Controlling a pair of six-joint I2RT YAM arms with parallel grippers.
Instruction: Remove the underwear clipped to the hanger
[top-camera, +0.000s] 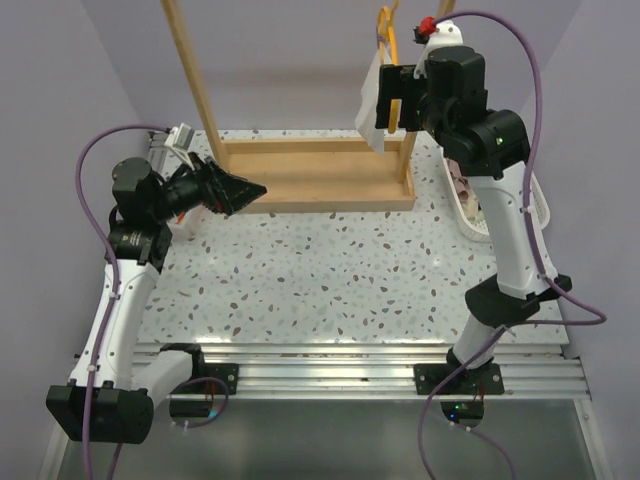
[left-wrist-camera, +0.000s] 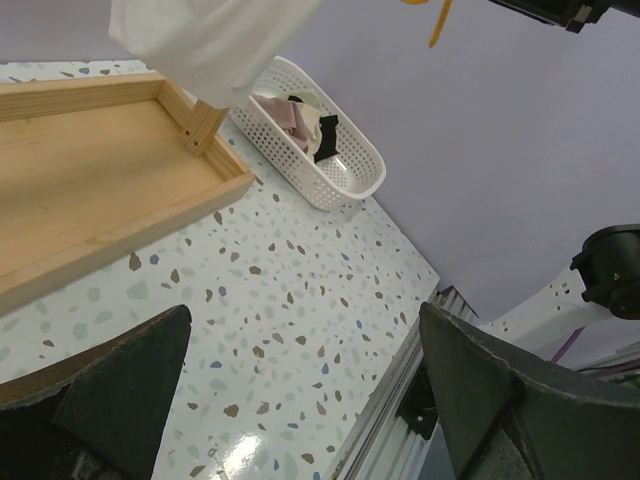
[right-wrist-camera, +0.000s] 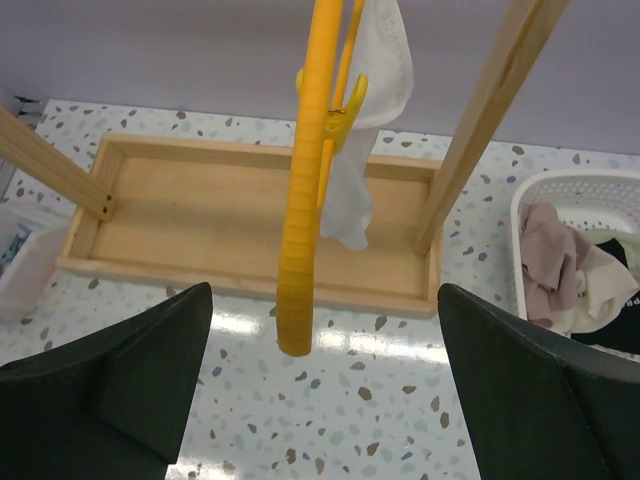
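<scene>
Right hand (right-wrist-camera: 325, 305) and left hand (left-wrist-camera: 305, 320) gape empty, underwear (right-wrist-camera: 350, 200) clipped to hanger (right-wrist-camera: 305, 200).

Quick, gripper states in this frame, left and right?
Left gripper: open, holding nothing.
Right gripper: open, holding nothing; the hanger hangs in front of it, ungripped.

The top camera sits high, past the near edge of the speckled table (top-camera: 330, 270), and looks down on all of it. The left wrist camera is well up by the table's left edge, looking across to the white basket (left-wrist-camera: 352, 172) at the right edge. The right wrist camera is high up, very close to the yellow hanger (right-wrist-camera: 305, 200), looking down. All three show the wooden tray (right-wrist-camera: 220, 220) and the basket.
</scene>
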